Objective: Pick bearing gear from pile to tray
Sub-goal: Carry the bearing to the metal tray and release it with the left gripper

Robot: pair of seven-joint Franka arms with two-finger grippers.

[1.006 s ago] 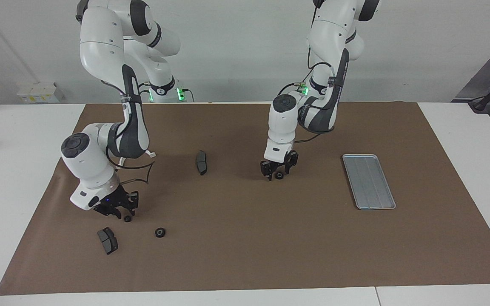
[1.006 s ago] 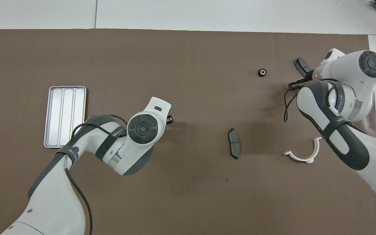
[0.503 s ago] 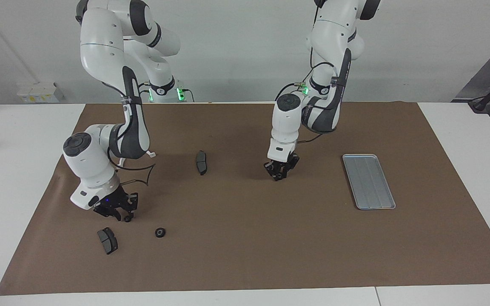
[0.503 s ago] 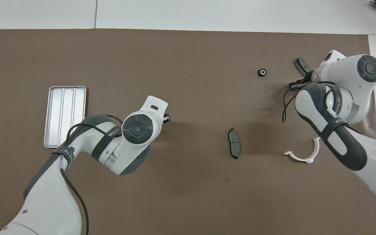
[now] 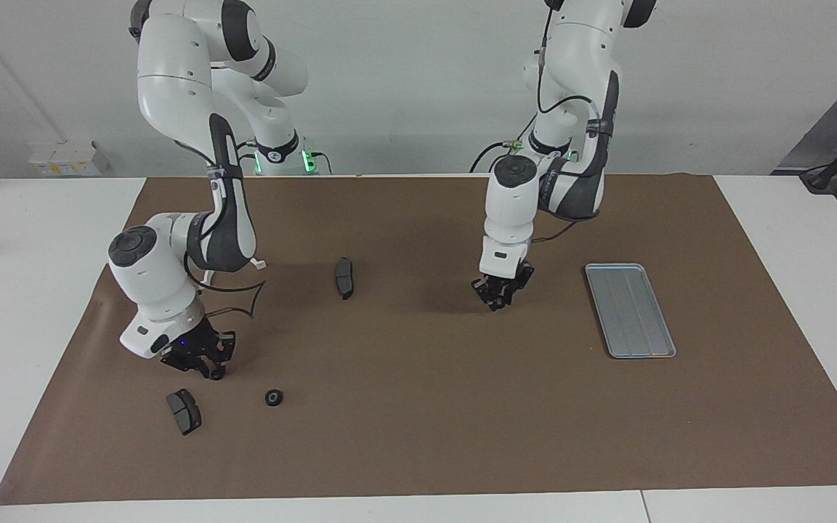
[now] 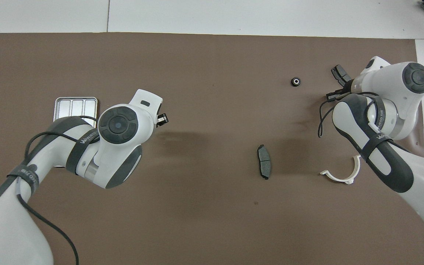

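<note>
A small black part sits pinched in the left tool (image 5: 496, 299), which rides raised toward the tray (image 5: 630, 310). Right tool (image 5: 204, 363) hangs low over the desk (image 5: 418, 407) beside a brake pad (image 5: 184, 410).

A matt brown paper-like mat (image 5: 418, 407) covers the smooth white tabletop (image 5: 26, 305). The tray (image 5: 630, 309) beside the left gripper (image 5: 500, 299) looks like brushed silver metal with a dull sheen. The arms' shells are glossy white plastic. Near the right gripper (image 5: 204, 367) lies a matt dark grey brake pad (image 5: 184, 411)
</note>
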